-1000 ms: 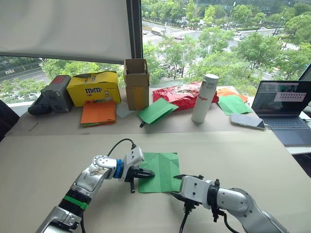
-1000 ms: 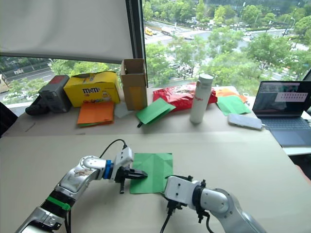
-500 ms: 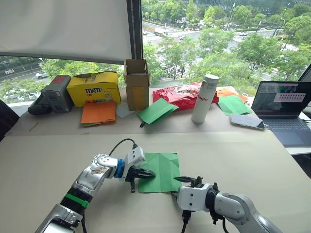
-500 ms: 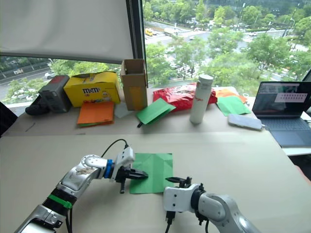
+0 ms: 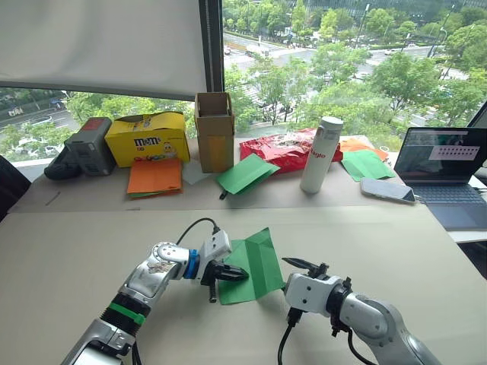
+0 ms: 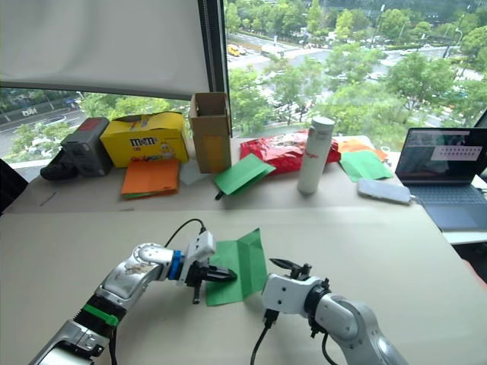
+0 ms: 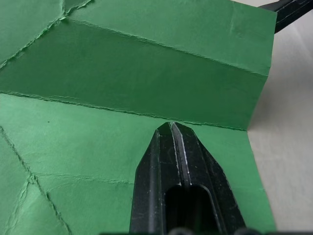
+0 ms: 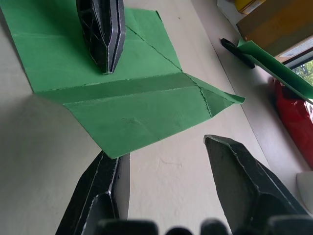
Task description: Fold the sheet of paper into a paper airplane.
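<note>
Left pincer, seen from the left eye, has its two black fingers pressed together with nothing between them, tips resting on the left half of the sheet of paper to pin it to the table. The sheet lies in the near middle of the table, its right half lifted off the surface along the centre crease. The right pincer sits just beside that raised edge, fingers spread and gripping nothing. Well back along the window stand the orange paper sheets, a white bottle and a laptop far right, so the working area has free surface on every side.

From the right eye the same layout holds: the raised flap tilts up toward the back, and the table ahead of both arms is bare.

The left wrist view shows the closed fingertips planted right at the crease line, the lifted half rising beyond them.

The right wrist view shows the spread fingers near the flap's free edge, with the pointed corner raised above the table. To do the fold well, I judge the right pincer should sweep the flap over squarely while the left keeps its pressure on the crease, so the edges meet and the thin sheet does not skid.
</note>
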